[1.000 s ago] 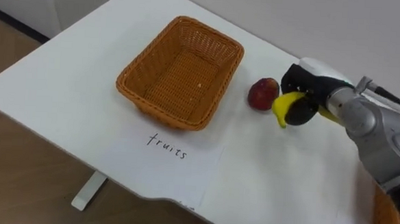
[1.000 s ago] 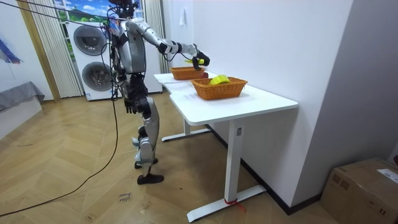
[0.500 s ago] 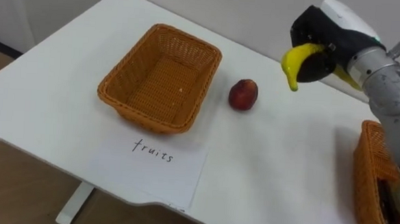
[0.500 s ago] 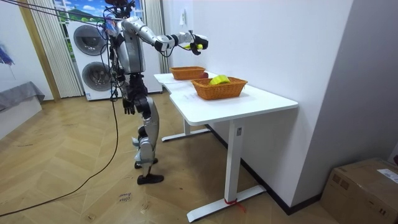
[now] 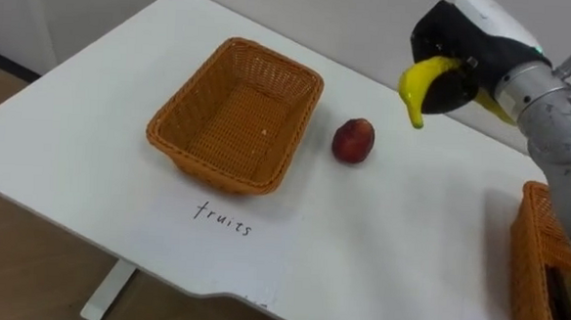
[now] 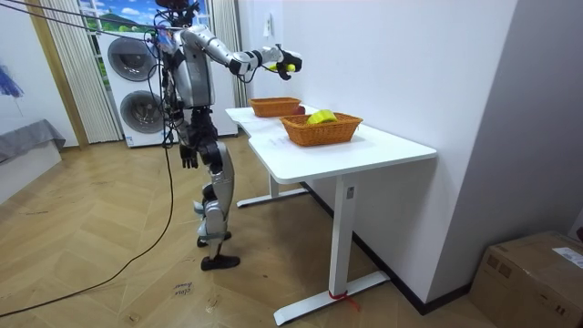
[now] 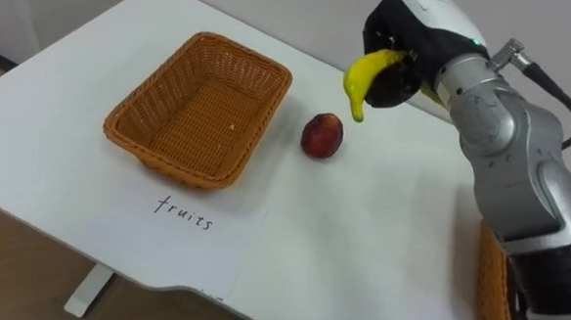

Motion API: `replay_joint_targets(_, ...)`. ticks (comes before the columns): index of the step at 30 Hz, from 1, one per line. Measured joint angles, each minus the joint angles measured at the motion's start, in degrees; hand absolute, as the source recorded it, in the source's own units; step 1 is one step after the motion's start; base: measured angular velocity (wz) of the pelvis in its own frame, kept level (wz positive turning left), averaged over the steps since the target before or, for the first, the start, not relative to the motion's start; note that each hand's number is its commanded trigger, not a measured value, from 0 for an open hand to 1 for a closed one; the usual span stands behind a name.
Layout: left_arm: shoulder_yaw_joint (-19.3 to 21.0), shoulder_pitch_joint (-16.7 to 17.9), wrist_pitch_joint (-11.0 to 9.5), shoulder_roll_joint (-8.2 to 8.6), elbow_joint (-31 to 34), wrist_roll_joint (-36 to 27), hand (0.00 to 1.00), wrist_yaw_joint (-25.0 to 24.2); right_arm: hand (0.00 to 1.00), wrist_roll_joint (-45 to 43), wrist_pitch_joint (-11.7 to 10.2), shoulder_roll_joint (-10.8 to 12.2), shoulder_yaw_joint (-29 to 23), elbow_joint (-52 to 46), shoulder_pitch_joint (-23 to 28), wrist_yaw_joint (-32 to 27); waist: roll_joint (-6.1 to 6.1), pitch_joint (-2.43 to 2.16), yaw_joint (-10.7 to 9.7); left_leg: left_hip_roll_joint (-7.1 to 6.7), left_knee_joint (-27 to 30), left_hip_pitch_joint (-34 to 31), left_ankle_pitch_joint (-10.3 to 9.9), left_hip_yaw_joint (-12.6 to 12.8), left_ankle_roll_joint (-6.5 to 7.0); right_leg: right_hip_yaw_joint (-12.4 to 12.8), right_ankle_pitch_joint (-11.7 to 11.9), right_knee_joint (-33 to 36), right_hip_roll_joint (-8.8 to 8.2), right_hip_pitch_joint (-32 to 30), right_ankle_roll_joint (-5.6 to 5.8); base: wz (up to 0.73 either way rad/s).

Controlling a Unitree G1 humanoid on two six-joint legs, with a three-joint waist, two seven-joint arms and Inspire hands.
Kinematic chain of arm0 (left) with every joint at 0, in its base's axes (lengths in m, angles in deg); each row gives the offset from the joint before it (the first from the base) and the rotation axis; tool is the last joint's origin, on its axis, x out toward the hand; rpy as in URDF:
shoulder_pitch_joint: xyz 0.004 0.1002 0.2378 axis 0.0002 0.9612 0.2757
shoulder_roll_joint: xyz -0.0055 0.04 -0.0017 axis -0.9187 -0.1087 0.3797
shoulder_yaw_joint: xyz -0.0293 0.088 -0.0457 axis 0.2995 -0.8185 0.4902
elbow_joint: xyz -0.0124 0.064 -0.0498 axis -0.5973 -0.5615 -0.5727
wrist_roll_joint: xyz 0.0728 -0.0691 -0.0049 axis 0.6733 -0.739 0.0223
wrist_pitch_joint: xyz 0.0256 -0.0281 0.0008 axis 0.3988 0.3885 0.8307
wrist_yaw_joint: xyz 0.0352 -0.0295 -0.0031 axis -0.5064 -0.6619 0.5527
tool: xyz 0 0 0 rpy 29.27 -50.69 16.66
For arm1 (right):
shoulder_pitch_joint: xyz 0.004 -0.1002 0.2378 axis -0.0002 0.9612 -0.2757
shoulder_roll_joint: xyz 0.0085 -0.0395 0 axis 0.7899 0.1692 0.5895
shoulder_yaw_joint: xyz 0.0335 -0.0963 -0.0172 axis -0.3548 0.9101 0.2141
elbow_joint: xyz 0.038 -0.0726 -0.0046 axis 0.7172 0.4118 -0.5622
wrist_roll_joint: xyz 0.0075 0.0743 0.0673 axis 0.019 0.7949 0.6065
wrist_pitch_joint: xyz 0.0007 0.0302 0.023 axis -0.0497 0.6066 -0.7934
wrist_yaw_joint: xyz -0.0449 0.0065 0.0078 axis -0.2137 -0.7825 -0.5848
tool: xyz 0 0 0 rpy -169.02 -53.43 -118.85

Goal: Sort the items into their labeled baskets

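Note:
My right hand is shut on a yellow banana, whose tip sticks out below the fingers. It holds the fruit well above the white table, up and to the right of a red apple. The apple lies on the tabletop just right of an empty wicker basket. A paper sheet with the handwritten word "fruits" lies in front of that basket. In the room view my right arm reaches out over the table's far end, and my left hand hangs beside my thigh.
A second wicker basket with dark things inside stands at the table's right edge; in the room view this basket holds something yellow. The wall runs close behind the table. I stand at the table's long side, with washing machines behind me.
My right hand has lifted the banana from beside the apple on the table to well above it. In the last half second it has barely moved; the eye view has shifted slightly.

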Motion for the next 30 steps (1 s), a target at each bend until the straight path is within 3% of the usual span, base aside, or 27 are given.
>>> replay_joint_targets(5, -0.01, 0.13, 0.14, 0.21, -0.1, 0.06, 0.0, -0.01, 1.0, -0.02, 0.1, 0.05, 0.01, 0.02, 0.01, 0.76, 0.17, 0.13, 0.44, 0.0, -0.73, 1.24, -0.02, 0.08, 0.0, 0.01, -0.02, -0.05, 0.0, 0.86, 0.05, -0.01)
replay_joint_targets(15, -0.1, 0.12, 0.19, 0.85, 0.2, 0.74, 0.0, -0.3, 1.0, 3.27, 0.14, 0.79, 1.76, 0.11, -0.12, 0.74, 0.48, 0.38, 4.76, -0.17, -0.75, 0.98, -0.02, -0.65, 0.01, -0.49, -0.03, -0.04, -0.11, 0.94, 0.1, 0.02)
replay_joint_targets(19, -0.22, 0.37, 0.17, 0.94, 0.9, 0.74, 0.0, -0.83, 1.0, 4.41, 0.08, 3.77, 4.3, 0.27, -0.32, 0.79, 0.8, 0.68, 6.32, -0.29, -0.75, 0.69, 0.02, -1.55, -0.02, -1.13, -0.11, -0.1, -0.14, 0.92, 0.21, 0.05)
replay_joint_targets(23, -0.64, 0.8, 0.15, 0.87, 2.19, 0.72, 0.0, -0.72, 1.0, 4.44, 0.05, 4.27, 7.78, 1.31, -0.76, 0.74, 0.57, 0.78, 7.64, -0.37, -0.83, 0.47, 0.03, -1.67, -0.03, -1.58, -0.2, -0.19, -0.17, 0.83, 0.35, 0.07)
replay_joint_targets(26, -0.63, 0.95, 0.12, 0.86, 2.32, 0.72, 0.0, -0.64, 0.94, 4.5, 0.02, 4.43, 9.07, 1.59, -0.77, 0.7, 0.18, 0.88, 8.0, -0.44, -0.83, 0.29, 0.03, -2.17, -0.03, -1.84, -0.23, -0.19, -0.17, 0.85, 0.4, 0.1)
replay_joint_targets(28, -0.64, 1.01, 0.12, 0.86, 2.33, 0.71, 0.0, -0.47, 0.78, 4.71, 0.02, 4.71, 9.07, 1.91, -0.79, 0.41, -0.1, 0.93, 8.02, -0.49, -0.83, 0.11, 0.02, -2.73, -0.03, -1.91, -0.24, -0.18, -0.15, 0.86, 0.41, 0.11)
replay_joint_targets(29, -0.63, 0.98, 0.12, 0.86, 2.33, 0.71, 0.0, -0.27, 0.63, 4.74, -0.01, 4.74, 9.07, 2.07, -0.8, 0.24, -0.19, 0.96, 8.08, -0.5, -0.82, 0.07, 0.02, -2.87, -0.03, -1.93, -0.24, -0.17, -0.14, 0.86, 0.41, 0.11)
replay_joint_targets(30, -0.64, 0.97, 0.11, 0.84, 2.34, 0.66, 0.0, 0.05, 0.64, 4.74, -0.04, 4.93, 9.07, 2.66, -0.85, -0.17, -0.36, 1.0, 8.11, -0.49, -0.82, 0.05, 0.02, -3.04, -0.03, -2.14, -0.24, -0.17, -0.09, 0.9, 0.41, 0.09)
